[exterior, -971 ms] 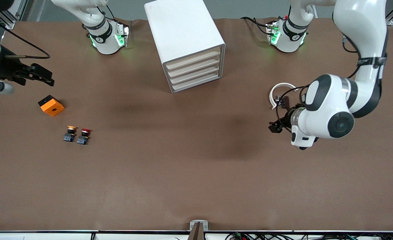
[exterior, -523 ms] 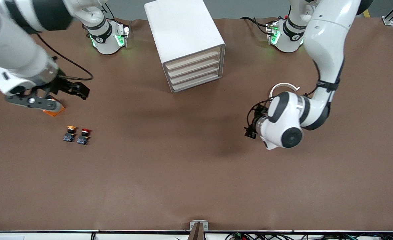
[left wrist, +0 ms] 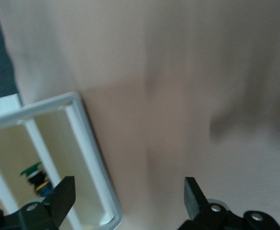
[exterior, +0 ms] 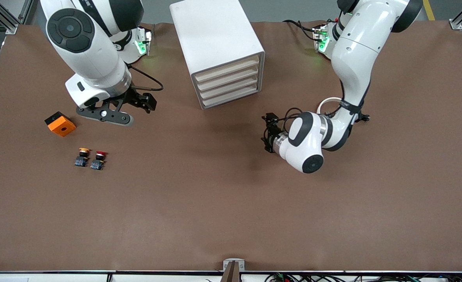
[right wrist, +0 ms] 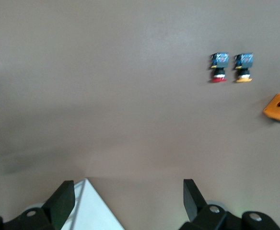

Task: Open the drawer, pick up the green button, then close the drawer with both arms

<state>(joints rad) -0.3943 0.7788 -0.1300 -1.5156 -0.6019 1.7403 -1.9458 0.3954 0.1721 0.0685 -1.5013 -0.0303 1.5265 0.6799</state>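
- My left end effector [exterior: 269, 132] is open and empty, with both fingers [left wrist: 193, 195] spread wide. It hangs over the bare counter [exterior: 231, 203], beside the front of the drawer cabinet [exterior: 219, 47] and toward the left arm's end of the counter.
- My right end effector [exterior: 146, 102] is also open and holds nothing. It hangs over the counter between the cabinet and the orange block [exterior: 60, 123], toward the right arm's end.
- In my left wrist view I see the front frame of the cabinet [left wrist: 89, 148], and inside one compartment there is the button [left wrist: 37, 178] with its green cap. I cannot tell which of the drawers this is.
- In the front view the four drawers [exterior: 227, 81] look pushed in, and the button is not visible there.
- The orange block lies on the counter near the right arm's end; it has a round hole in its top face.
- The yellow-capped button [exterior: 82, 156] and the red-capped button [exterior: 98, 159] lie just beside each other, nearer to the front camera than the orange block.
- A white ring-shaped piece [exterior: 327, 105] lies on the counter under my left arm.
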